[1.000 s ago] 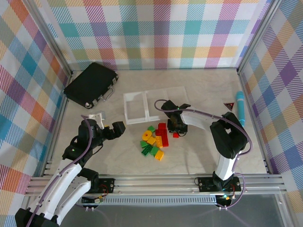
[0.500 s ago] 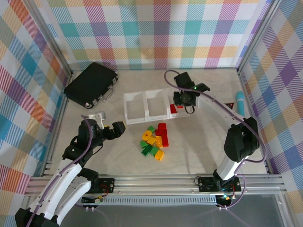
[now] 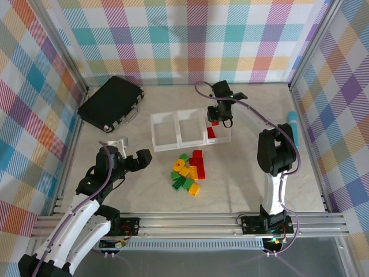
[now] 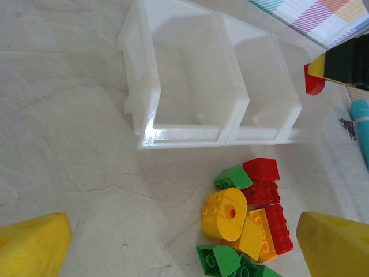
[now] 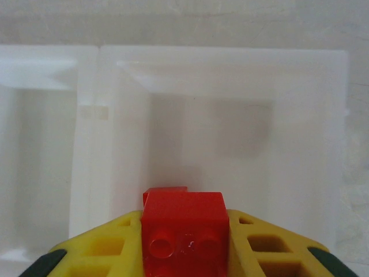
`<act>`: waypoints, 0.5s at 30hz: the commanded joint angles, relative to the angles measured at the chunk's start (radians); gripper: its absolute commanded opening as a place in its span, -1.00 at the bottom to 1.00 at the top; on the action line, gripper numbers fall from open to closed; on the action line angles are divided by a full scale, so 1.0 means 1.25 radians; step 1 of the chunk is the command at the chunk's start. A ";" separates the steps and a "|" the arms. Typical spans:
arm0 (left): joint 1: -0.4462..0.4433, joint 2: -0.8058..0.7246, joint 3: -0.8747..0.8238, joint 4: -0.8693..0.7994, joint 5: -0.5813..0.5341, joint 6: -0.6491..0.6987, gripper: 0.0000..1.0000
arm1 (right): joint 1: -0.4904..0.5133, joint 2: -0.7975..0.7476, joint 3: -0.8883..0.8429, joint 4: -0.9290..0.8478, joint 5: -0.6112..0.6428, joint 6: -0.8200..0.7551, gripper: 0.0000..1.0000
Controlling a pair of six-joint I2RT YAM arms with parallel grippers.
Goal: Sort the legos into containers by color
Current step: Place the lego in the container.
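Now, your right jaws are pinching a small red studded brick (image 5: 184, 222) and hold it above the rightmost compartment (image 5: 305, 144) of the clear-plastic three-bin tray (image 3: 164, 146), clear of its floor. In the right wrist view the brick's studs face the camera and the yellow pads press against both of its sides. From above, a second red piece (image 3: 211, 133) shows inside that same compartment, near its front wall; the middle and left bins look bare.

Your left jaws are spread wide and hover over the worktop (image 3: 115, 190), near-left of the tray and well apart from it. In the left wrist view the two yellow fingers (image 4: 337, 245) sit at the lower corners with nothing between them.

The loose pile of red, yellow and green legos (image 3: 187, 172) lies on the worktop just in front of the tray, between the two arms. There you can make out a round yellow piece (image 4: 225, 213), a red slope brick (image 4: 261, 169) and green slope pieces (image 4: 232, 176) touching one another.

A black hard case (image 3: 110, 103) rests at the far left, and a teal cylinder (image 3: 293, 130) lies by the right wall.
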 commanded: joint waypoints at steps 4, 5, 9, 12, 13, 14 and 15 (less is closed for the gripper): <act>-0.011 -0.012 0.022 -0.027 -0.013 0.001 0.99 | 0.002 0.028 0.038 -0.012 -0.002 -0.034 -0.37; -0.011 -0.012 0.022 -0.027 -0.011 -0.001 0.99 | 0.002 0.029 0.037 -0.013 0.001 -0.035 -0.33; -0.011 -0.009 0.020 -0.024 -0.012 -0.003 1.00 | 0.002 0.028 0.031 -0.016 0.015 -0.036 -0.22; -0.011 -0.012 0.020 -0.029 -0.008 -0.008 1.00 | 0.002 0.029 0.031 -0.016 0.022 -0.043 -0.09; -0.011 -0.014 0.022 -0.034 -0.006 -0.008 0.99 | 0.002 0.031 0.033 -0.017 0.024 -0.046 -0.07; -0.011 -0.017 0.023 -0.040 -0.008 -0.007 1.00 | 0.002 0.032 0.037 -0.019 0.025 -0.048 -0.03; -0.013 -0.023 0.024 -0.045 -0.009 -0.006 0.99 | 0.002 0.032 0.041 -0.023 0.024 -0.048 0.02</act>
